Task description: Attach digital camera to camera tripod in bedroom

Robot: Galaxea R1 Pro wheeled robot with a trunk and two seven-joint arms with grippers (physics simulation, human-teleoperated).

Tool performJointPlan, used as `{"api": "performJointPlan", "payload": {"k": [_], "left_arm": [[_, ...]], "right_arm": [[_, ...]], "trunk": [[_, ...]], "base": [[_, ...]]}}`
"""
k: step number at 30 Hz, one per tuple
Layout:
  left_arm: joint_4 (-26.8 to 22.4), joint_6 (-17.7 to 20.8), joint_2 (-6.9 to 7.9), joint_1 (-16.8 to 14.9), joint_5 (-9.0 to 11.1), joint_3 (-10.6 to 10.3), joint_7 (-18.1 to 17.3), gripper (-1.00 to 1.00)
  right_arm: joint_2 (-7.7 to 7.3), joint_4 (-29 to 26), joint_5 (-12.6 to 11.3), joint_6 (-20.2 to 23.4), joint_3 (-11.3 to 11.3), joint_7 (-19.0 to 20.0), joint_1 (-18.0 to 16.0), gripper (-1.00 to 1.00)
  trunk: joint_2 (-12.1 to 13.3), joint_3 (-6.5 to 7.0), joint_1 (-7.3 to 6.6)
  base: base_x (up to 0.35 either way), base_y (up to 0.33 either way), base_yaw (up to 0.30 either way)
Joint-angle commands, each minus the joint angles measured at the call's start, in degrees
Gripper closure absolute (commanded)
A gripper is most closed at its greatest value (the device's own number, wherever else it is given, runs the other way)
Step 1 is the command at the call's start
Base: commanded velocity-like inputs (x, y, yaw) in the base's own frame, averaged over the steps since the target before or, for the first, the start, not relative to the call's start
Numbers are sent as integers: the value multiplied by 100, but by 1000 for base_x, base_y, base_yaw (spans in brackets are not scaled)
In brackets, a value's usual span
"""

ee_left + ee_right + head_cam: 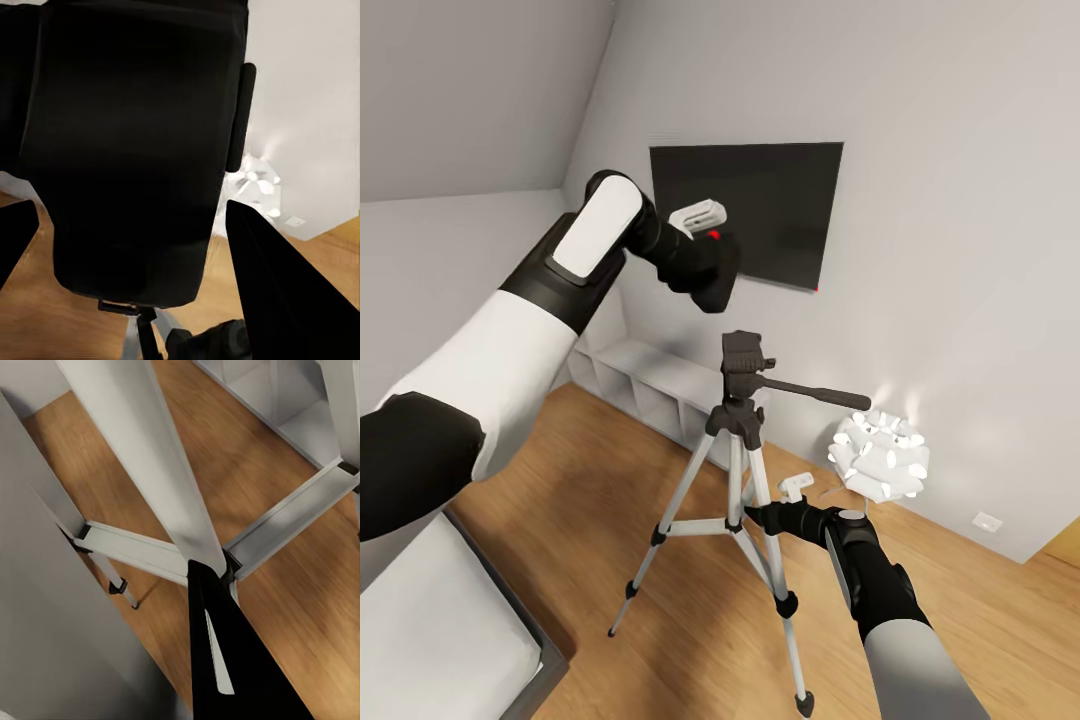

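Note:
My left gripper (705,262) is shut on the digital camera (718,288), a black box with a red dot, held in the air a little above and left of the tripod's head. In the left wrist view the digital camera (135,150) sits between my black fingers (289,296), with the tripod head (124,309) just beyond it. The camera tripod (742,440) stands on the wood floor, its pan handle (815,392) pointing right. My right gripper (758,516) grips it at the leg-brace hub. One black finger (225,660) lies against the silver legs (150,472).
A flat black wall screen (780,200) hangs behind the camera. A white ball floor lamp (880,455) stands right of the tripod. A low white shelf (650,385) runs along the wall. The bed corner (440,620) is at lower left.

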Motion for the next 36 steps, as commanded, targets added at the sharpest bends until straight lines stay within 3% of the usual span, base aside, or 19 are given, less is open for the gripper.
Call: {"api": "performJointPlan", "payload": {"k": [1,6,8,9,13,21,23,24,25,26,27,28,29,30,31,33,36], "left_arm": [[-19,-3,-5,-8,61,-16,182,100],[-63,6,13,-8,41,-24,538,100],[-91,16,75,-8,79,-25,597,100],[-343,5,142,-21,143,-24,614,100],[-845,-3,158,-30,196,-18,618,100],[-922,-23,144,-32,188,-21,575,100],[-913,-8,150,-31,262,-19,353,100],[-929,5,173,-30,321,-20,35,100],[-946,18,597,-30,370,-76,-2098,100],[-931,5,755,-30,338,-122,-2781,100],[-919,0,829,-31,309,-155,-3109,100],[-873,-50,1060,-28,79,-298,-4190,100],[-860,-101,1137,-29,-101,-342,-4550,100],[-856,-126,1168,-28,-205,-358,-4683,100],[-847,-179,1229,-27,-529,-389,-4941,100],[-838,-213,1255,-28,-810,-405,-5069,100],[-830,-229,1261,-28,-1072,-411,-5146,100]], "right_arm": [[8,-4,119,23,-35,47,-4,100],[8,-4,120,25,-35,39,-4,100],[8,-4,122,26,-35,43,-4,100],[8,-7,123,26,-40,49,-4,100],[8,-12,124,26,-43,47,-4,100],[8,-13,124,26,-43,46,-4,100],[8,-13,124,26,-43,46,-4,100],[8,-13,124,26,-43,46,-4,100],[8,-13,124,26,-43,46,-4,100],[8,-13,124,26,-43,46,-4,100],[8,-13,124,26,-45,46,-4,100],[8,-13,119,26,-49,46,-4,100],[8,-13,117,26,-50,46,-4,100],[8,-13,117,26,-51,46,-4,100],[8,-13,116,26,-51,46,-4,100],[8,-17,115,26,-52,46,-4,100],[8,-20,115,26,-52,46,-4,100]], "trunk": [[-11,-13,4],[-11,-13,4],[-11,-13,4],[-11,-13,4],[-11,-13,4],[-11,-13,4],[-11,-13,4],[-11,-13,4],[-11,-13,4],[-11,-13,4],[-11,-13,4],[-11,-13,4],[-11,-13,4],[-11,-13,4],[-11,-13,4],[-11,-13,4],[-11,-13,4]], "base": [[0,0,0],[0,0,0],[0,0,0],[0,0,0],[0,0,0],[0,0,0],[0,0,0],[0,0,0],[0,0,0],[0,0,0],[0,0,0],[0,0,0],[0,0,0],[0,0,0],[0,0,0],[0,0,0],[0,0,0]]}}
